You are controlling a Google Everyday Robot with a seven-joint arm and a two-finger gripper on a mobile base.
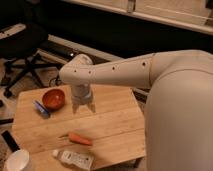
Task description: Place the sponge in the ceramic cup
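Observation:
The sponge (41, 108), a small flat blue pad, lies on the wooden table (115, 120) just left of the red bowl. At the table's near left corner stands the white ceramic cup (17, 161), partly cut off by the frame edge. My gripper (83, 107) hangs over the table to the right of the bowl and points downward. It is open, its two fingers apart with nothing between them. It is well clear of both the sponge and the cup.
A red-orange bowl (53, 98) sits beside the sponge. A carrot (79, 138) and a clear plastic bottle (75, 158) lie near the front edge. A black office chair (25, 45) stands behind the table's left side. My large white arm (175, 100) fills the right.

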